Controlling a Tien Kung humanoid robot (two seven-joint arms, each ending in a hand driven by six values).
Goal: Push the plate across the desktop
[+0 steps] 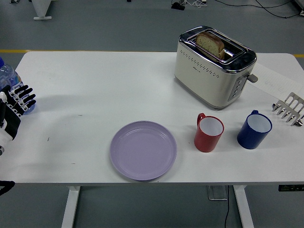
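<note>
A lilac plate (143, 150) lies flat on the white table (104, 90), near the front edge and a little left of centre. My left hand (19, 102) is at the far left edge of the picture, over the table's left end, well apart from the plate. Its fingers are spread and hold nothing. My right hand is out of view.
A red mug (208, 133) and a blue mug (254, 129) stand right of the plate. A cream toaster (213, 66) with bread in it is at the back right. A metal rack (289, 110) sits at the right edge. A water bottle (8, 78) stands behind my left hand.
</note>
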